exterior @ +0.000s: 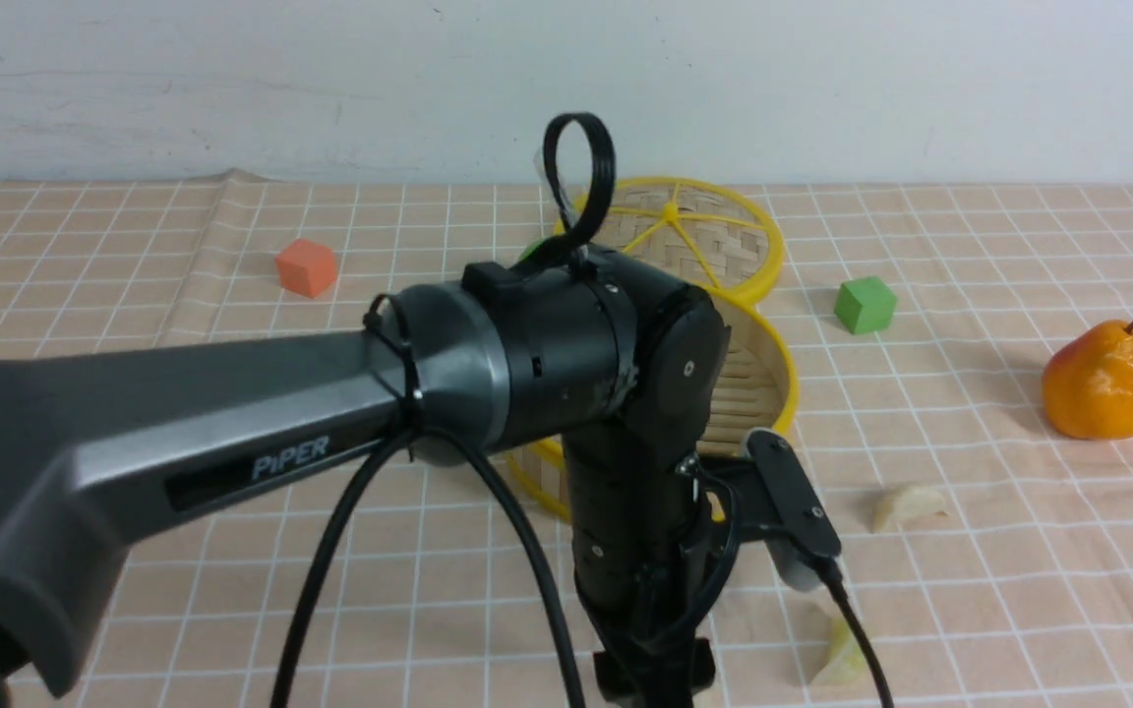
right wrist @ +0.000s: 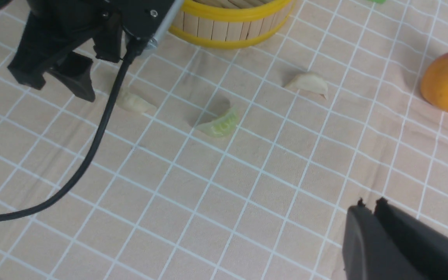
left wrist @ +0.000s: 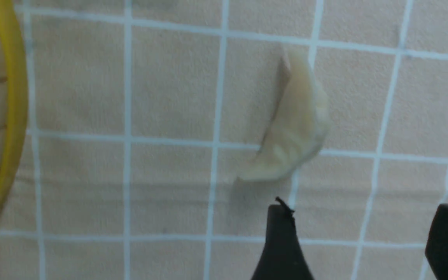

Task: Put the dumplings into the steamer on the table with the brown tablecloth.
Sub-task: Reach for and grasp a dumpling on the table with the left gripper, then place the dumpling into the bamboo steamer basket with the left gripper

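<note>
Cream dumpling (left wrist: pixel 294 124) lies on the brown tablecloth (exterior: pixel 134 246), just ahead of the left gripper (left wrist: pixel 360 210) and not between the fingers: it sits off the tip of one finger (left wrist: pixel 282 241), close but apart from it. Jaws stand wide apart, nothing held. The steamer (left wrist: pixel 12 116) rim shows at the edge of the left wrist view, near the dumpling but clear of it. From the right wrist view the same dumpling lies just beside the left gripper's dark fingers, with a black cable (right wrist: pixel 103 128) trailing past it. Green dumpling (right wrist: pixel 220 123) lies further along the cloth; a third dumpling (right wrist: pixel 309 82) sits beyond that, toward the pear (right wrist: pixel 447 81). All three are outside the steamer, in front of its wall. Left arm (exterior: pixel 232 433) reaches in from the left across the front view, wrist bent steeply down at the steamer's near side, hiding much of the basket. Right gripper (right wrist: pixel 370 204) is low in its own view, well apart from the dumplings, fingers pressed together and empty. Lid (exterior: pixel 694 236) leans behind the steamer; orange cube (exterior: pixel 307 267) and green cube (exterior: pixel 864 305) are off to either side of it.
</note>
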`<state>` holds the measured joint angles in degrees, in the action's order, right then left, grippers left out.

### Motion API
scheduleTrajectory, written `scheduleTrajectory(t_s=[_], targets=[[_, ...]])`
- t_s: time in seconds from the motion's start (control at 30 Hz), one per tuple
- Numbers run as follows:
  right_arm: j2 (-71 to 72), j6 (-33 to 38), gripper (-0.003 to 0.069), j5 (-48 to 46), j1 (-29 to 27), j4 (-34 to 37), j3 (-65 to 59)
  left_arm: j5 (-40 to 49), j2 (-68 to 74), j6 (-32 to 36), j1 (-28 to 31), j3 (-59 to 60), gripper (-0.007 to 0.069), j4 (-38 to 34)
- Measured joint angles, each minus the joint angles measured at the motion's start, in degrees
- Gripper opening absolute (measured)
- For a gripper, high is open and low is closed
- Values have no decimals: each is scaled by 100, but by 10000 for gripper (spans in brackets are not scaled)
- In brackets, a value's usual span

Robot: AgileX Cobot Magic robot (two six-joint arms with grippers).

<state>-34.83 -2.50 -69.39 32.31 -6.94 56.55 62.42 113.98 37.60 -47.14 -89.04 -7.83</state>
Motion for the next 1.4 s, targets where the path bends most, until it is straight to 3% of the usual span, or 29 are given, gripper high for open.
scheduleTrajectory(t_s=[0.3,0.43,0.53,0.6,0.83,0.97,1.1,1.4], targets=[[0,0,42,-107,0,19,0,-643,493,586,0,0,448,-166],[0,0,43,-128,0,19,0,-711,562,578,0,0,328,-163],[0,0,45,-128,0,19,0,-711,562,399,0,0,161,-163],[0,0,46,-128,0,19,0,-677,550,182,0,-30,153,-149],[0,0,48,-62,0,19,0,-278,476,-1491,48,-1296,162,42],[0,-8,43,64,0,19,0,-259,624,-3094,439,-2612,162,241],[0,-14,44,178,0,62,0,-277,1185,-3987,872,-3558,162,336],[-115,-14,43,211,0,77,0,-367,2347,-4633,1174,-4177,162,747]])
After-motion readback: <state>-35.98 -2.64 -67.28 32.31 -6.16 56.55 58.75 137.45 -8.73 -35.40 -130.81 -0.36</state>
